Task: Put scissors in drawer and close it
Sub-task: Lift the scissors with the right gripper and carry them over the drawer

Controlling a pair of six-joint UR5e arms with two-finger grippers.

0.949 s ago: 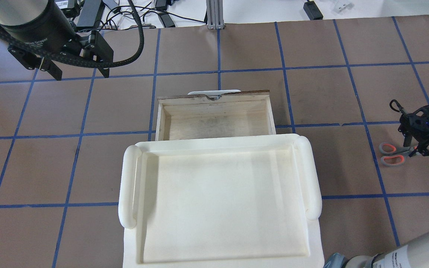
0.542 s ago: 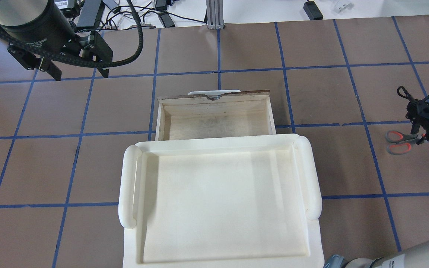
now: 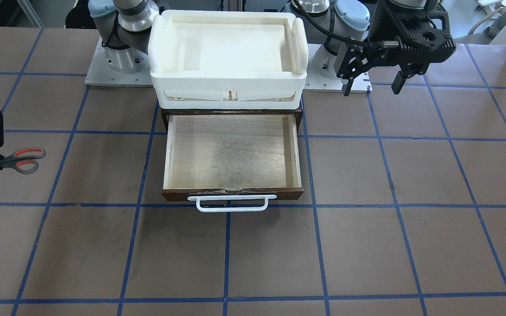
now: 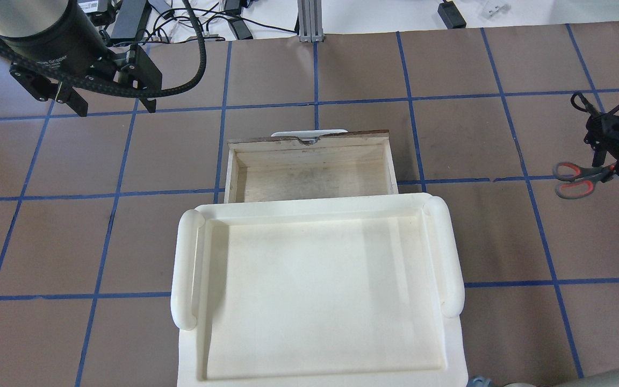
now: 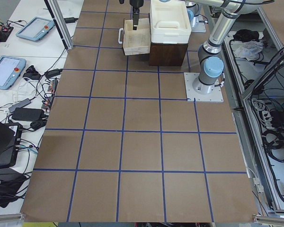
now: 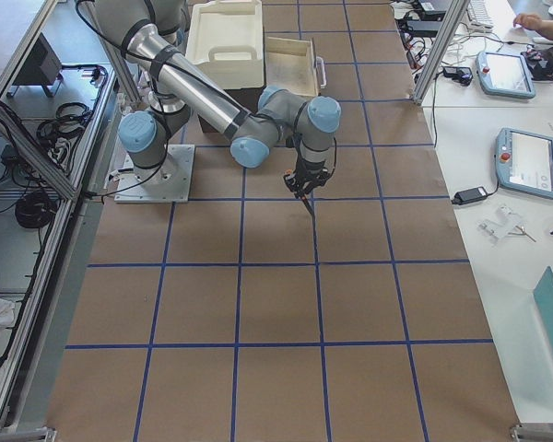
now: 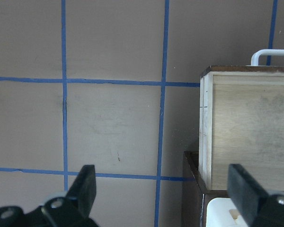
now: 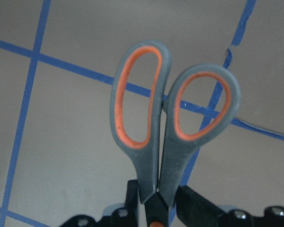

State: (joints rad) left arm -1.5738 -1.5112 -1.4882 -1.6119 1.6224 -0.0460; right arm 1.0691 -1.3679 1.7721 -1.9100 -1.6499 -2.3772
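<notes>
Right gripper is clamped on the scissors at the neck by the pivot. The grey/orange loops stick out toward the drawer, which is open and well apart from them. Left gripper is spread wide, holding nothing, off the drawer's left side. Scissors look light, stiff and smooth, so they could swivel in a two-point pinch. The neck is the right hold; it keeps the blades together.

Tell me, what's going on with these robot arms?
The right gripper is clamped on a pair of scissors at the blade end, apparently holding them above the table, well off to one side of the drawer. The drawer stands open and empty under a white tray. The left gripper hangs open on the other side, holding nothing.
</notes>
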